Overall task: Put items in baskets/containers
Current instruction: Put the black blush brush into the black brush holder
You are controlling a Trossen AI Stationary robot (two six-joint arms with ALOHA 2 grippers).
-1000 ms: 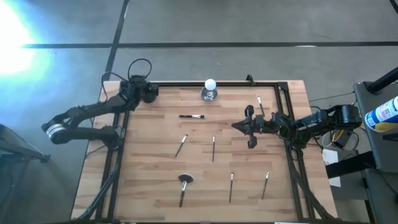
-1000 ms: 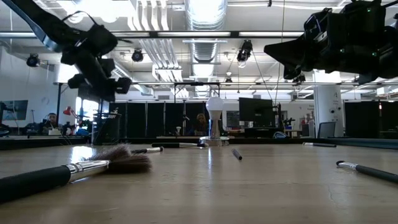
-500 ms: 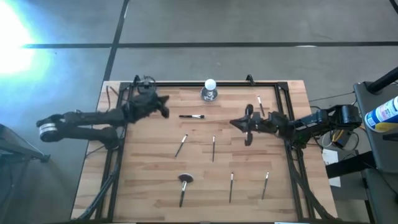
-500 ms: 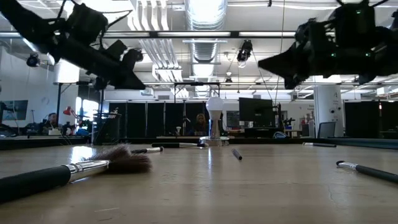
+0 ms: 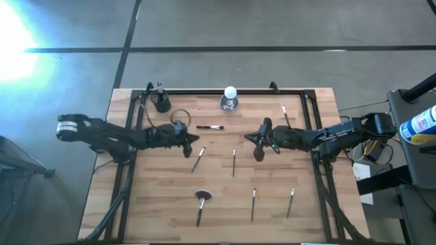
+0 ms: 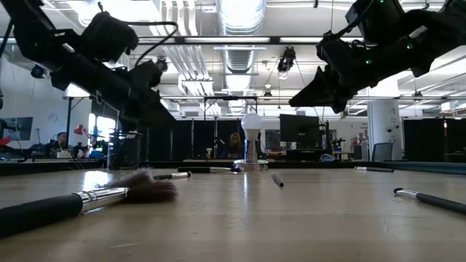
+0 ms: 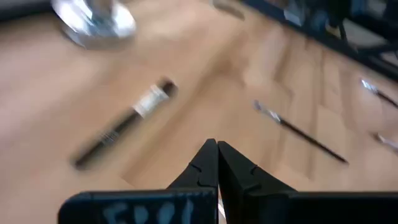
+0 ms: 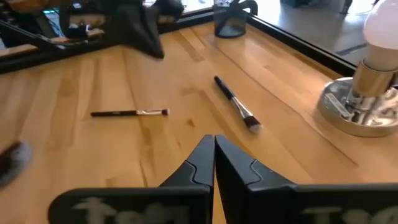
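I see my left hand (image 5: 189,145) hovering closed and empty above the tabletop (image 5: 313,204), just beside a brush (image 5: 198,159), and my right hand (image 5: 259,141) closed and empty near the centre. The brushes lie scattered across the wood, and the black cup (image 5: 161,103) stands at the far left corner

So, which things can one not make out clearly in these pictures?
- Black cup: its inside is too small in the high view and cut by the picture edge in the right wrist view, so whether it holds brushes is unclear.
- Brush near the left gripper: motion-blurred in the left wrist view.
- Fluffy brush: blurred at the edge of the right wrist view.
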